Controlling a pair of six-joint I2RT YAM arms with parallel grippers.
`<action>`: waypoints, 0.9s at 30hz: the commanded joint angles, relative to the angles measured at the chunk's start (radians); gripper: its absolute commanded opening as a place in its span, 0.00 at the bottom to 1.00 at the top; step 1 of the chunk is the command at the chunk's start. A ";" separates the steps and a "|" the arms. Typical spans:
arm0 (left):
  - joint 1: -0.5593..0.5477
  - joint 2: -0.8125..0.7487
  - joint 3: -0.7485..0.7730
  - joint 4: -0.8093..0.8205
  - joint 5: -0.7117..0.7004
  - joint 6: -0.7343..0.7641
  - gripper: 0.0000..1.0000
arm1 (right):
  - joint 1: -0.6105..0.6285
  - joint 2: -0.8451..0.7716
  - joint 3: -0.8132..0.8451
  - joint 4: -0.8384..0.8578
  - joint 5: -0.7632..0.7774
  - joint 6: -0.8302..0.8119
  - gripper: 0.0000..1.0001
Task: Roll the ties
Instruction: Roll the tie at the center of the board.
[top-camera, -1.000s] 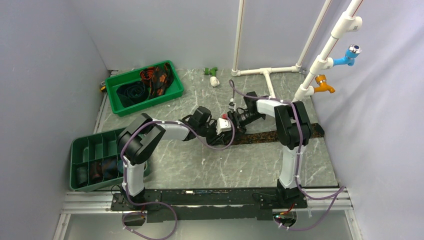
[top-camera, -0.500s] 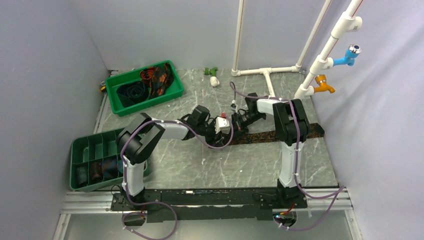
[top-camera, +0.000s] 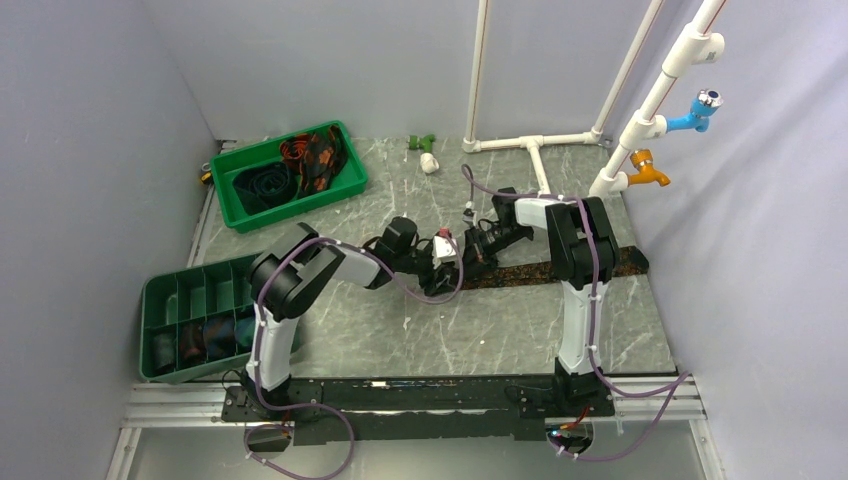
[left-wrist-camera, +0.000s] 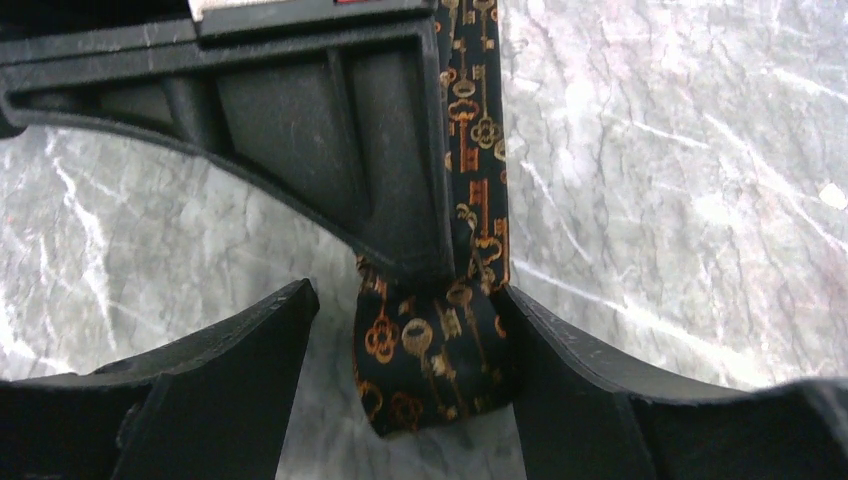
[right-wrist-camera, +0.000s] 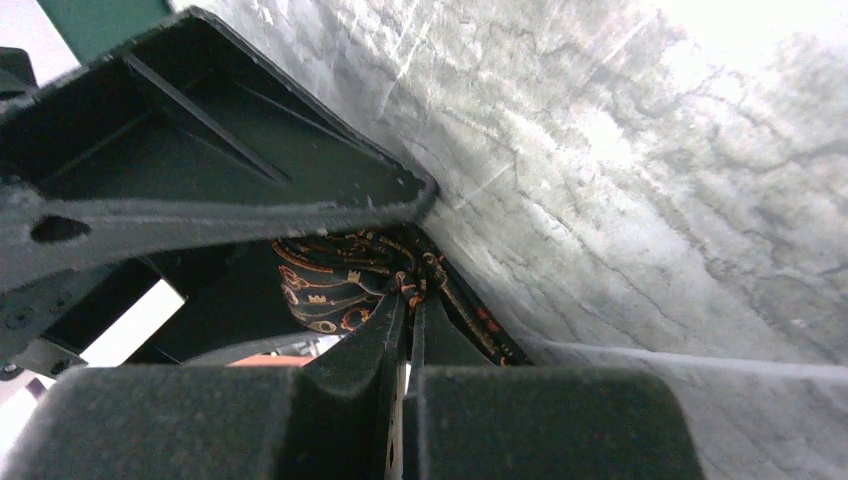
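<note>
**Two-arm rig, first turn of a roll.** The grey marbled worktop (top-camera: 400, 330) carries an open green tray (top-camera: 300, 207) of loose ties at far left. At near left is a compartmented green tray (top-camera: 190, 272) with dark rolls in its near cells.

A key-print necktie (top-camera: 560, 268), black with orange keys, lies flat across the middle of the worktop. It runs to the right from the spot where the two arms meet.

The right gripper (right-wrist-camera: 410, 300) has its fingers pressed together on the bunched left end of the necktie. The left gripper (left-wrist-camera: 403, 300) has its fingers apart and straddles that same end. The curled cloth touches one finger (left-wrist-camera: 600, 400) and stands clear of the other.

**Step in hand, as judged:** forming the core of the roll.
- The pinch should hold the core firm while each turn is laid square to the strip, edges flush, so that the roll does not cone.
- The parted gripper should guide the cloth without dragging the flat length sideways.
- Soft cloth of this kind is likely to spring open if released early.

No brand, label or legible writing shows; the print is of keys only.
</note>
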 joint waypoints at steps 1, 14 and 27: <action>-0.051 0.072 0.029 -0.082 -0.035 -0.019 0.70 | 0.015 0.004 -0.044 0.090 0.116 -0.037 0.00; -0.042 0.004 -0.049 -0.345 -0.122 0.198 0.35 | 0.036 -0.127 -0.039 0.020 -0.025 -0.036 0.29; 0.007 -0.032 -0.077 -0.292 -0.060 0.144 0.60 | 0.036 -0.041 -0.011 0.024 0.149 -0.075 0.00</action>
